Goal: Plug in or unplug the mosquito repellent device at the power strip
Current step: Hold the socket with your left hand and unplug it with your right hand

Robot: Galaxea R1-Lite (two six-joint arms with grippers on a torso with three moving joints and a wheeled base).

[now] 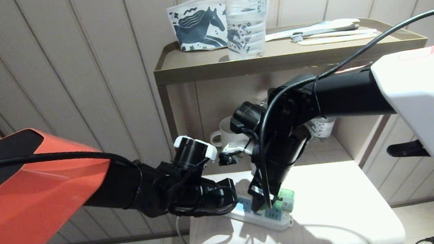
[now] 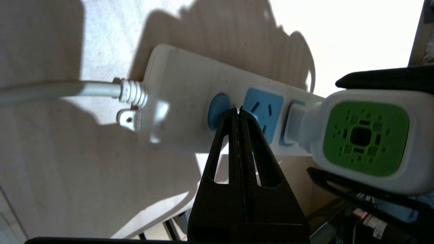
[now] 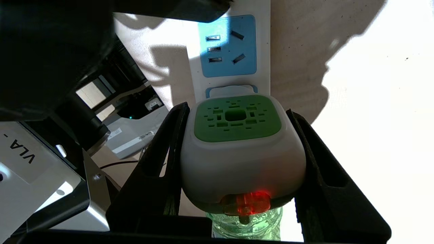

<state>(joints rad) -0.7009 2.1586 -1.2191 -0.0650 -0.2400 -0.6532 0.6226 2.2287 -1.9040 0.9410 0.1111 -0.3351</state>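
The right gripper (image 3: 237,149) clasps the device (image 3: 237,142), seated in the strip (image 2: 190,98); the clenched left gripper (image 2: 237,113) merely presses beside it, so pulling askew could lift the strip.

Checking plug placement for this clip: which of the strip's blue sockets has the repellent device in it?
The middle socket of the power strip: the mosquito repellent device covers it. The socket beside the round blue button stays bare.
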